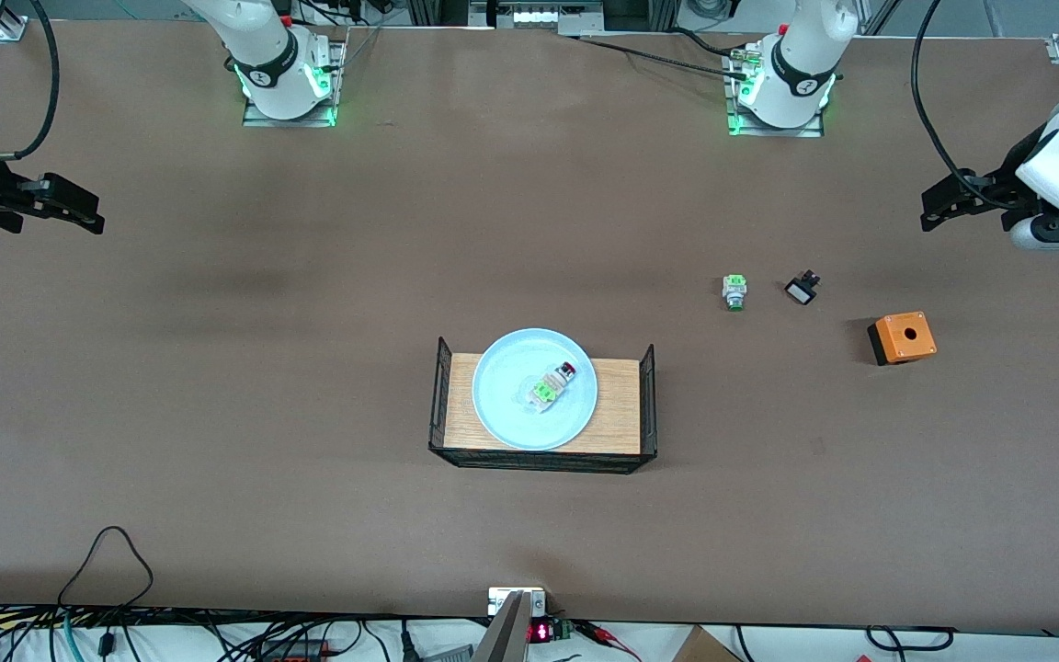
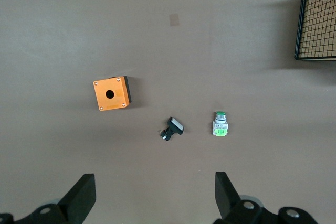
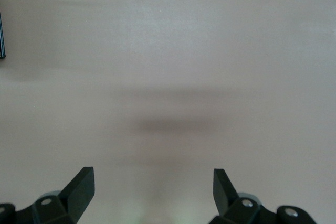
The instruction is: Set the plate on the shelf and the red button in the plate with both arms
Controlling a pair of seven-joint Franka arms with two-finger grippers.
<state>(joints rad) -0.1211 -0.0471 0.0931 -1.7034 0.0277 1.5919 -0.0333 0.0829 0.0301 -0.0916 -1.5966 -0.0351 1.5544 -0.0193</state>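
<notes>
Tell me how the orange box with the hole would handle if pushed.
The orange box looks squat and flat-bottomed on the table, so it would probably slide, not roll or tip. It seems rigid. The hole in its top hints it may be hollow and fairly light.
</notes>
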